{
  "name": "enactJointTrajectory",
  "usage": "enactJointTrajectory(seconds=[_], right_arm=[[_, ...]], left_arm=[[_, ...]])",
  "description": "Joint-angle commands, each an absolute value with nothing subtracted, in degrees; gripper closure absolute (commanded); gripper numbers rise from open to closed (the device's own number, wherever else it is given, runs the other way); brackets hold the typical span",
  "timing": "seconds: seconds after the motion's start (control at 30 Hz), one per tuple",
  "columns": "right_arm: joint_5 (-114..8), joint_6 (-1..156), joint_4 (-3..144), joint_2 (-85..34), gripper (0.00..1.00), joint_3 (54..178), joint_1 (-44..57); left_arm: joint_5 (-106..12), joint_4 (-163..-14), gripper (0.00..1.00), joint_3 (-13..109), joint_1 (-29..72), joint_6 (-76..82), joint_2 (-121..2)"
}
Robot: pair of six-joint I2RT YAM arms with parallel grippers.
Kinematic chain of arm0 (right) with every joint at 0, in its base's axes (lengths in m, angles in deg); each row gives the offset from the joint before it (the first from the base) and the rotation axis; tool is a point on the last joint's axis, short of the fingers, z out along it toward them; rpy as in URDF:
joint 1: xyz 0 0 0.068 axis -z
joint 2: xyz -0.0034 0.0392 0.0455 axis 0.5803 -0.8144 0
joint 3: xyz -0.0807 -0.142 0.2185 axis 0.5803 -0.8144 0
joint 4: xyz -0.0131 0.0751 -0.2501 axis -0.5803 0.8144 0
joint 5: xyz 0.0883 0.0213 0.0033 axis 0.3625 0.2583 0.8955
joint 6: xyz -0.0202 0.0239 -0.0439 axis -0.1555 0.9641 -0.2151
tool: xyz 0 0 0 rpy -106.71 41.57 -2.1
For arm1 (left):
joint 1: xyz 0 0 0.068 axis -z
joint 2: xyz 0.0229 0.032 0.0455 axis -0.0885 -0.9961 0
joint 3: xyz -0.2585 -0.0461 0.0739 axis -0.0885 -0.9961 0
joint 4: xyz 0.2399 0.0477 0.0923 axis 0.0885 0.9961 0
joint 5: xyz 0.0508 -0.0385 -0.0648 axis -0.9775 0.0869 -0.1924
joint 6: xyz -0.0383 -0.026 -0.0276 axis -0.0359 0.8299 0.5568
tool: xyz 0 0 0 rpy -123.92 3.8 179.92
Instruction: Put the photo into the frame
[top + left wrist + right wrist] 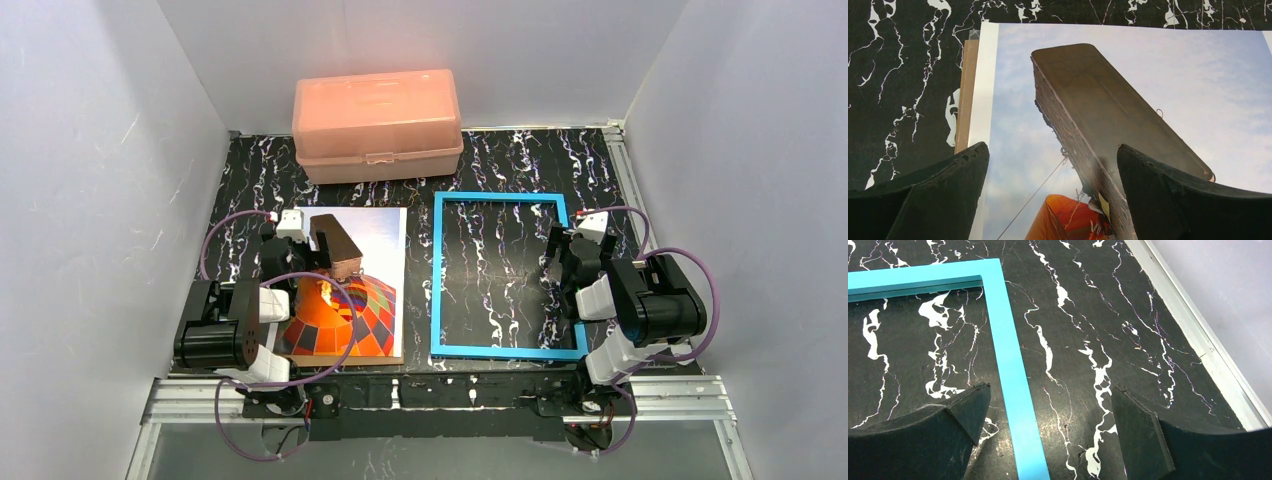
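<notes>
**Photo Outside the Frame, Both Tools Spread**

The photo (378, 300) is laid picture-side up on a brown board (967, 95), just left of the frame (437, 290), which is laid flat on the bench (500, 160). The left tool (1053, 155) is held spread over the photo. The right tool (1050, 395) is held spread astride the frame's right rail.

The overhead camera looks steeply down from the near side; close, forward-facing wrist cameras share its photo (1198, 90) and frame (1008, 355).
</notes>
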State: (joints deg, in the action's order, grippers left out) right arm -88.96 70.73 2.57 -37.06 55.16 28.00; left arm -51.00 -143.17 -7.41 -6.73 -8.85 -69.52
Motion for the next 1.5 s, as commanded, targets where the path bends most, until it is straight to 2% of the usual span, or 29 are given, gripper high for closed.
enactJointTrajectory(seconds=[0.0,0.23,0.3,0.43,0.53,0.6,0.7,0.8,0.9,1.0,1.13,1.3,1.47], right_arm=[[-88.79,71.07,0.56,-36.33,0.01,55.16,28.34],[-91.84,72.8,2.17,-34.59,0.01,55.13,28.34],[-91.83,72.29,4.16,-31.95,0.01,55.7,28.33],[-108.64,86.6,32.94,-22.31,0.01,66.07,29.03],[-111.26,101.54,56.28,-17.13,0.01,74.71,29.61],[-105.18,106.83,63.48,-16.98,0.01,78.68,30.15],[-85.01,105.86,66.11,-16.81,0.01,82.11,30.59],[-78.24,104.78,74.32,-19.96,0.01,88.4,25.02],[-88.71,101.45,93.2,-28.22,0.01,102.83,11.34],[-93.53,102.02,103.82,-35.43,0.01,112.38,2.32],[-91.2,103.6,105.06,-38.16,0.01,115.75,-4.76],[-82.61,103.16,95.47,-36.52,0.01,110.64,-10.43],[-79.67,103.86,92.65,-39.82,0.01,110.03,-13.25]], left_arm=[[-51.57,-143.48,0.02,-6.39,-6.57,-9.17,-68.73],[-51.45,-143.59,0.02,-6.22,-6.62,-8.02,-68.71],[-51.03,-138.07,0.02,-3.96,-8.2,-5.97,-66.07],[-50.79,-110.22,0.02,9.44,-10.09,-7.32,-58.49],[-52.58,-90.83,0.02,19.19,-10.36,-8.46,-55.68],[-51.84,-76.29,0.02,25.44,-11.19,-7.69,-54.86],[-47.53,-61.62,0.02,33.88,-13.02,-7.33,-54.28],[-47.44,-50.84,0.01,41.75,-13.25,-7.63,-53.88],[-46.4,-40.98,0.02,48.45,-13.53,-8.28,-54.28],[-43.94,-33.45,0.02,53.58,-14.5,-7.72,-54.5],[-42.6,-27.69,0.02,58.04,-15.68,-7.04,-54.54],[-42.98,-21.8,0.02,62.82,-15.99,-7.8,-56.09],[-42.21,-16.49,0.02,66.46,-16.07,-8.44,-58.64]])
